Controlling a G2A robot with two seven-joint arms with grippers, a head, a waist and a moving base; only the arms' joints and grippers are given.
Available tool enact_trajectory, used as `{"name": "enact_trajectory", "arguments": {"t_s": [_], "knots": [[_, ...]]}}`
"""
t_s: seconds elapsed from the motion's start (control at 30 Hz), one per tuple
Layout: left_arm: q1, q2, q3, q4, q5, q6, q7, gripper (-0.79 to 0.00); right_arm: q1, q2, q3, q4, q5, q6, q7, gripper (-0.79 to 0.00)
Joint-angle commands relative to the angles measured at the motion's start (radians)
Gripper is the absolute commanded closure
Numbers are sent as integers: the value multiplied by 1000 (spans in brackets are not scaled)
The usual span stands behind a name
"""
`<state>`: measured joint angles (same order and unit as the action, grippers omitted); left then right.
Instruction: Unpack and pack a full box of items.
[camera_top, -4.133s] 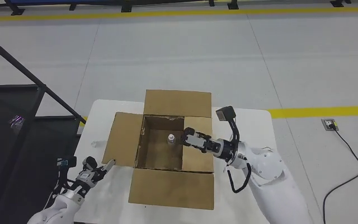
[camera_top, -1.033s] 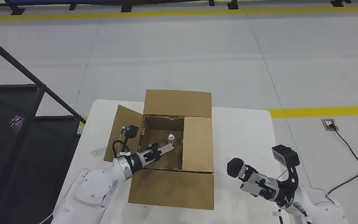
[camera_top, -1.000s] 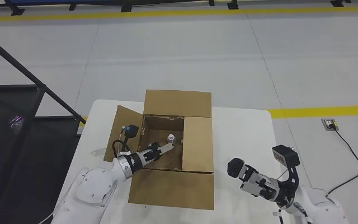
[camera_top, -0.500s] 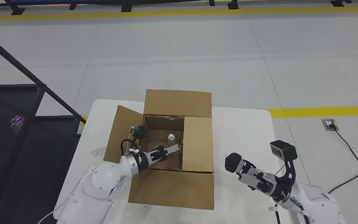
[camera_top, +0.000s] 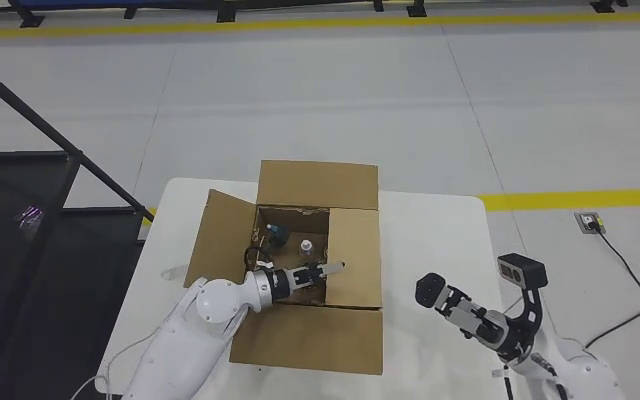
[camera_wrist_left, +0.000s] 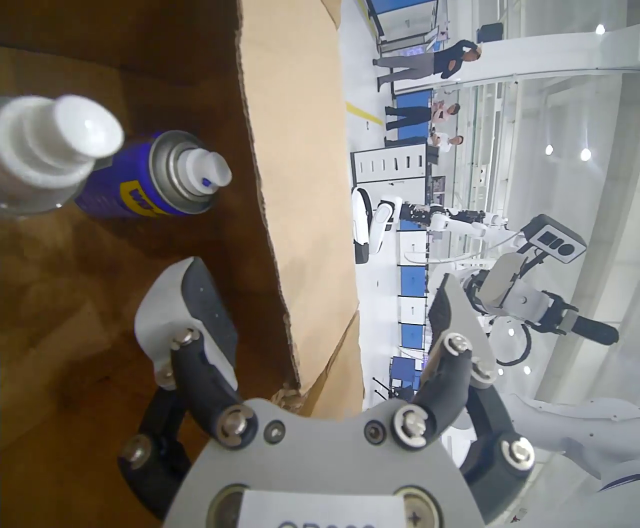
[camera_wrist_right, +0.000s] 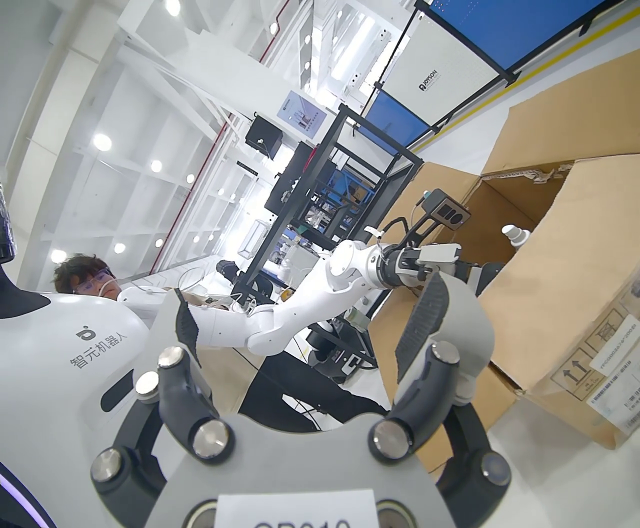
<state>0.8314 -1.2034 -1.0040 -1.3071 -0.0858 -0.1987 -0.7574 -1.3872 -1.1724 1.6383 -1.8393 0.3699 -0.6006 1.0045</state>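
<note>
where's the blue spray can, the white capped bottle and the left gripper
blue spray can (camera_wrist_left: 132, 175), left wrist view, on its blue body.
white capped bottle (camera_wrist_left: 75, 132), left wrist view, on its white cap.
left gripper (camera_wrist_left: 320, 292), left wrist view, midway between its open fingertips.

On the cardboard box (camera_top: 300, 335), the 3 o'clock flap (camera_top: 356, 255) leans inward, narrowing the opening; 1 bottle (camera_top: 307, 246) and 1 spray can (camera_wrist_left: 135, 197) stand just inside it.
</note>
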Motion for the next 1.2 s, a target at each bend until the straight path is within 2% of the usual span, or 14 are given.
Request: {"name": "enact_trajectory", "arguments": {"t_s": [0.0,0.27,0.7,0.9,1.17], "knots": [[-14,-8,20,21,-2,-10,10,-785,-5,2,4,2,3,-4,-4,-785],[-31,-17,27,38,-8,-36,20,-785,-24,10,11,3,14,-24,-18,-785],[-28,-18,-7,-4,-85,-48,-25,-785,-44,23,27,-7,29,-43,-32,-785],[-15,-18,-7,-84,-55,-55,-8,-785,-55,28,39,-35,19,-58,-46,-785],[-56,-46,58,-123,-58,-49,62,-785,-110,33,90,-57,43,-102,-111,-785]]}}
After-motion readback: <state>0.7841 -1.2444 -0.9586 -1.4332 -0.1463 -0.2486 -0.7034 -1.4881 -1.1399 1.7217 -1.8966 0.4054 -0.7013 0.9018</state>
